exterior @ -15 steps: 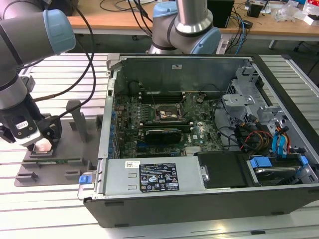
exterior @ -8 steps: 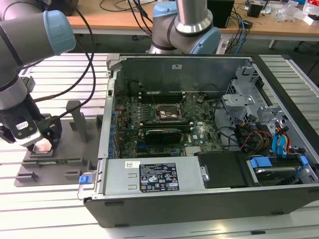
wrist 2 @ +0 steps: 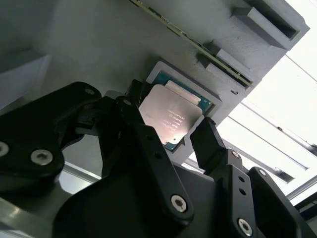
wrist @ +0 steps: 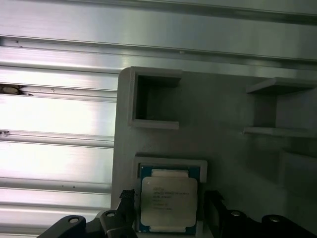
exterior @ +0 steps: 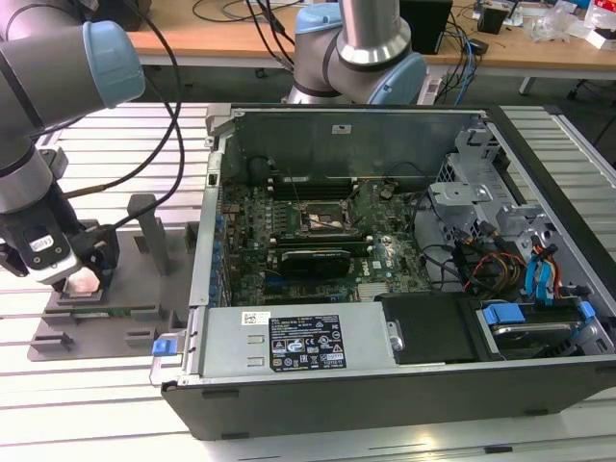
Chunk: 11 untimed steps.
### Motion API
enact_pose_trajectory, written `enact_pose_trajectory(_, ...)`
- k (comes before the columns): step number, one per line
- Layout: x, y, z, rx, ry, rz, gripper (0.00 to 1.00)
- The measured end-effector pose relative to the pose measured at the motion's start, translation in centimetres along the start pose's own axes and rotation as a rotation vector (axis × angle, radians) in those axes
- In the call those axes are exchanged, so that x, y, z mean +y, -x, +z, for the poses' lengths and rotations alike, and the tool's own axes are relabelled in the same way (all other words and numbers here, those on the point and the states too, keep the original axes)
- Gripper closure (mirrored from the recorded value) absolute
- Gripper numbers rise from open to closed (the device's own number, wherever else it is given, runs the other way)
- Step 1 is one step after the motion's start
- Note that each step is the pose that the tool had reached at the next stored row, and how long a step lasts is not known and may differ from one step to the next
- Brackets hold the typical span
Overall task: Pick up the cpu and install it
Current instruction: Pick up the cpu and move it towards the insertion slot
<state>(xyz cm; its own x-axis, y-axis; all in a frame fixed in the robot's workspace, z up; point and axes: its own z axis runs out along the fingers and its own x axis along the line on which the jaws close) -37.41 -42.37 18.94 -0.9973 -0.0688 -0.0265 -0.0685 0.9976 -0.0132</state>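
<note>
The cpu point(wrist 2: 171, 115), a small flat square chip with a silvery top on a green base, is lying flat in a shallow square pocket of the grey plastic tray point(wrist 2: 99, 44). In both wrist views the black jaws are standing spread, one on each side of the chip, with their tips down at its level and just beside two opposite edges. In the first wrist view the cpu point(wrist: 168, 202) is sitting between the two tips with a thin strip of pocket floor showing on either side. Whether the tips are touching the chip cannot be told.

In the exterior view the cpu point(exterior: 85, 281) is showing as a pale patch directly under the jaws, near the end of the tray point(exterior: 144, 318) at the exterior view's left. A thin green circuit board point(exterior: 115, 310) is standing on edge in a tray slot just beside the pocket. The robot arm point(exterior: 38, 115) is reaching down over this spot.

The tray is resting on a ribbed aluminium table point(exterior: 96, 144). Just beside the tray, toward the exterior view's right, an open computer case point(exterior: 385, 385) is lying on its side. Its motherboard point(exterior: 289, 221) is facing up, with a black square socket frame point(exterior: 322, 219) near the middle, well apart from the jaws.
</note>
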Motion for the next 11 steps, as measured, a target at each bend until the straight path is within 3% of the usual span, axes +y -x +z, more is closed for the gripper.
enact_pose_trajectory(2,0.0,-0.01,-0.07,-0.0001,0.0,0.0,0.34)
enact_pose_trajectory(4,0.01,-0.01,-0.08,0.0047,0.0012,0.004,0.34)
enact_pose_trajectory(6,0.0,0.03,-0.08,0.0145,0.0029,0.005,0.34)
enact_pose_trajectory(8,0.0,0.06,-0.08,0.0295,0.0057,0.006,0.34)
enact_pose_trajectory(11,0.0,0.11,-0.08,0.0376,0.0068,0.007,0.34)
